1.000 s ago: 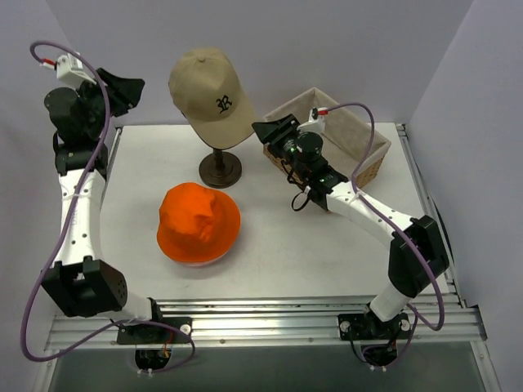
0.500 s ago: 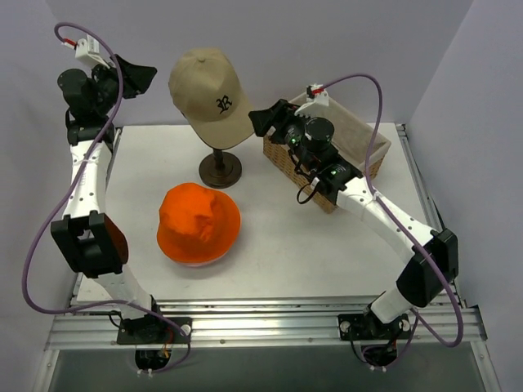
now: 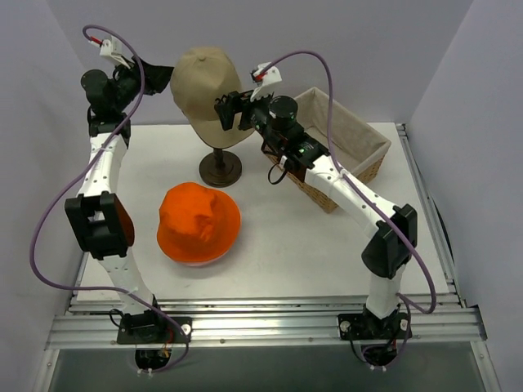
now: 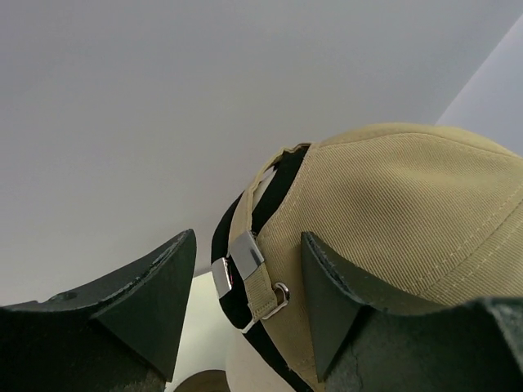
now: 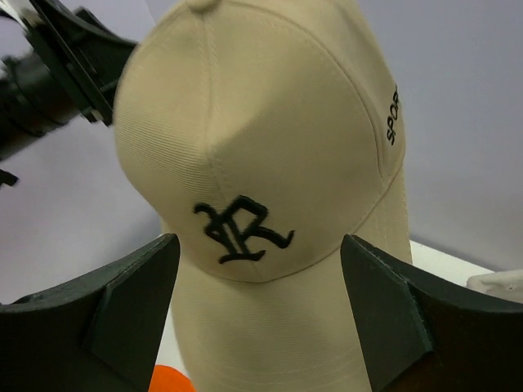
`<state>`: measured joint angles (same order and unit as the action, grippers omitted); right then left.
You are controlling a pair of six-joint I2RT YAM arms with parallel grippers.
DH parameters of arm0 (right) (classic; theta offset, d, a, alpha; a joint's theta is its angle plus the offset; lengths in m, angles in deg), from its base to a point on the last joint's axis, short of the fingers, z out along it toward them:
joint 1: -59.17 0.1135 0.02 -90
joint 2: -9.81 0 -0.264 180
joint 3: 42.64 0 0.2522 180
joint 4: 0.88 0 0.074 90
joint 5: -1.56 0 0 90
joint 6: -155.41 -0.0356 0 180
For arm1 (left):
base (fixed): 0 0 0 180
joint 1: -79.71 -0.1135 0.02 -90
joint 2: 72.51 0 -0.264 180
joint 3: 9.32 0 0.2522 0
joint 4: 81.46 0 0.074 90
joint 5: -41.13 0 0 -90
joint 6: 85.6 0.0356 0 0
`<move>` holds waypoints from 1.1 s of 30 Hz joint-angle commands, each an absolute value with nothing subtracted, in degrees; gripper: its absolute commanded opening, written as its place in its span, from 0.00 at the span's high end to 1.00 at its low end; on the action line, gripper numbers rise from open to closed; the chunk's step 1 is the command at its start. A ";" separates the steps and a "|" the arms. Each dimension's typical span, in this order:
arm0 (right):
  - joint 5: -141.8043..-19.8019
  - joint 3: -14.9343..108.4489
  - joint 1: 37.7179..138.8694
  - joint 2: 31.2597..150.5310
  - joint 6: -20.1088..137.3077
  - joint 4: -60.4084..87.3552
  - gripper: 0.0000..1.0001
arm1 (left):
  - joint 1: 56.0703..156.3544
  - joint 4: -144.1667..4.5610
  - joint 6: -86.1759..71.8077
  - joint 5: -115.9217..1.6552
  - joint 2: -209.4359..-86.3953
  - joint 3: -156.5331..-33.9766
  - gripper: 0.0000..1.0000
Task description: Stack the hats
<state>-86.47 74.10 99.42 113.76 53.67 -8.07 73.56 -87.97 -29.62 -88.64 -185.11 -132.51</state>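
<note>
A tan cap [image 3: 198, 86] with a black letter sits on a head-shaped stand at the back of the table. An orange bucket hat [image 3: 198, 222] lies flat in front of it. My left gripper [image 3: 157, 69] is at the cap's back left, open. In the left wrist view, the left gripper [image 4: 247, 237] has the cap's rear strap and buckle [image 4: 249, 265] between its fingers [image 4: 147, 294]. My right gripper [image 3: 226, 110] faces the cap's front, open. In the right wrist view, the right gripper [image 5: 260, 241] is spread wide on either side of the tan cap [image 5: 261, 131] just below the letter, not touching it.
A woven basket [image 3: 365, 157] with pale lining stands at the back right, behind the right arm. The stand's dark round base [image 3: 221, 169] rests on the white table [image 3: 286, 245]. Grey walls close in the back and both sides.
Both arms have swung in toward the tan cap, the left from the far left, the right from over the basket. The right gripper has opened wider.
</note>
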 commanded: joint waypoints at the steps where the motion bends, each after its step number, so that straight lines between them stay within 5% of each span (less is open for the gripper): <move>1: -86.24 80.35 100.04 117.20 59.08 -6.73 0.24 | 74.35 -90.81 -28.04 -90.45 -186.41 -135.15 0.37; 33: -86.77 77.03 100.39 121.26 56.01 -6.55 0.24 | 76.72 -86.69 -21.01 -87.28 -190.55 -130.40 0.39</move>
<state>-86.64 77.88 100.09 120.64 56.68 -6.43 75.13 -91.93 -24.20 -84.73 -188.56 -132.34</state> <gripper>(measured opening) 0.755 0.614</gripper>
